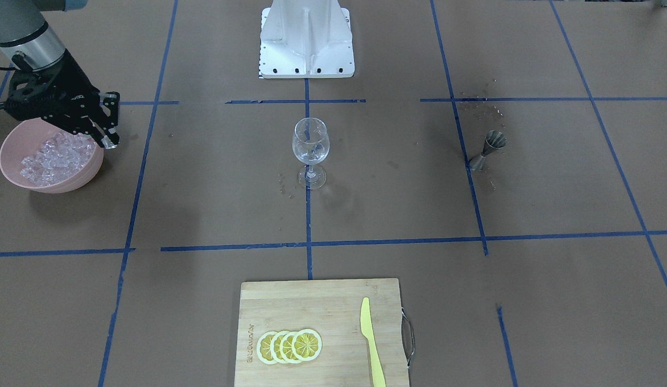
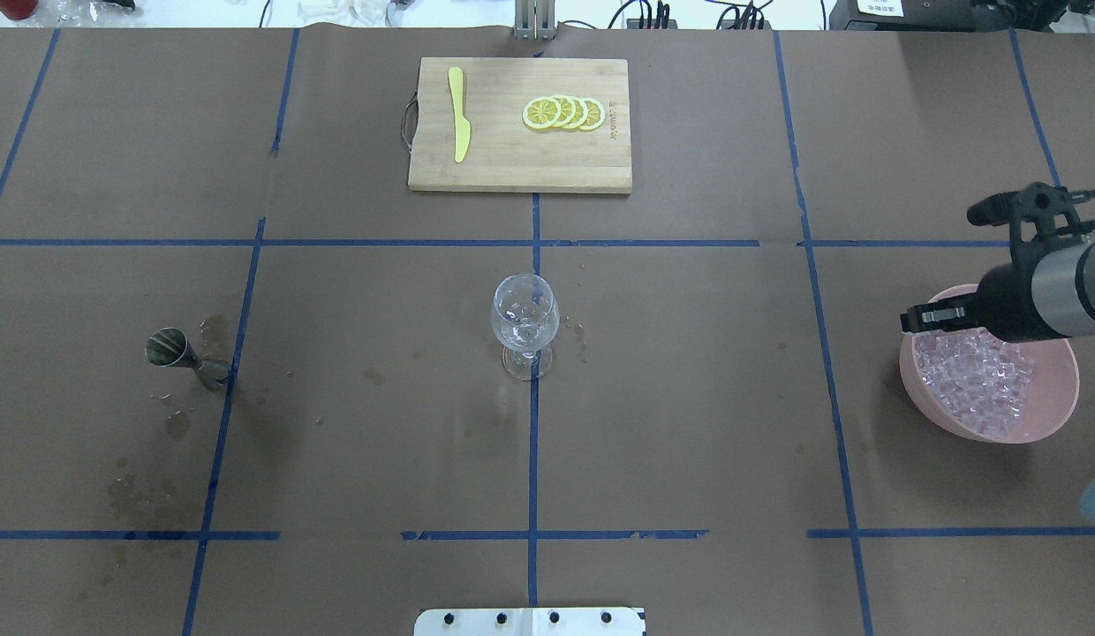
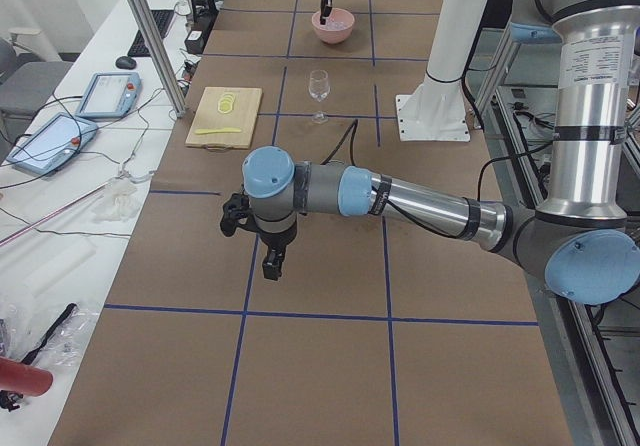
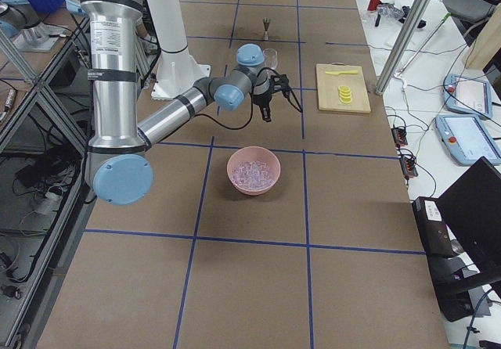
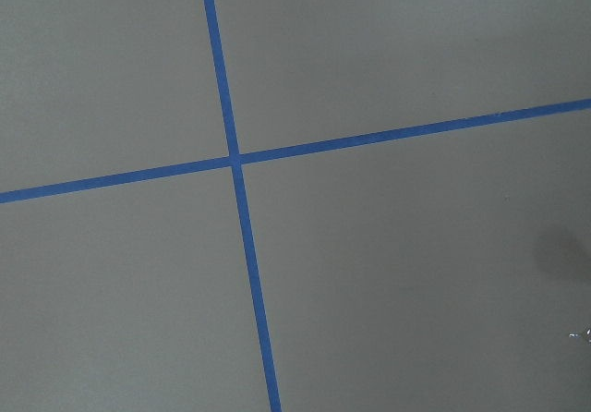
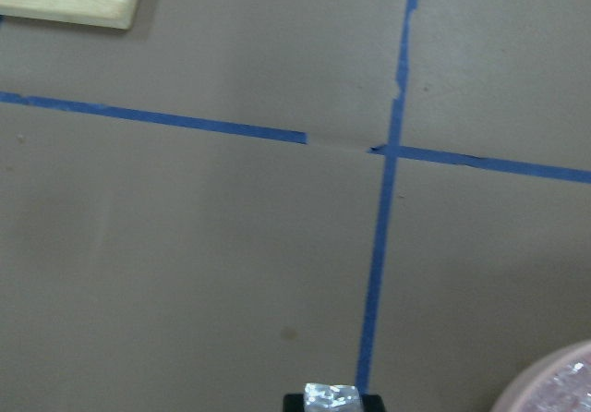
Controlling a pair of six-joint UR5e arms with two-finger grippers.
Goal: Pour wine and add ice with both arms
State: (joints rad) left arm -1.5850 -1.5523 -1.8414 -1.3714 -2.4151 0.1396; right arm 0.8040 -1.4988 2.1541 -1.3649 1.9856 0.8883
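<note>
Ice (image 1: 54,153) is lying in the pink bowl (image 1: 64,185), the right gripper (image 1: 110,142) clenching one cube (image 6: 332,396) at its rim, the glass (image 1: 310,141), seemingly poured, is awaiting ice, the jigger (image 1: 489,149) is standing idle, left gripper's state I cannot tell

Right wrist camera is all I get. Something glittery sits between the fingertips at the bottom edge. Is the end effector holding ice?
Observer: Yes. The front view shows the right end effector shut on one ice cube, above the rim of the pink bowl on its wine-glass side.
Operator: Where's the glass?
Observer: The wine glass stands upright mid-table, well apart from the bowl.
Operator: And the left arm?
Observer: The left arm hangs over bare table; the state of the left end effector I cannot tell.
</note>
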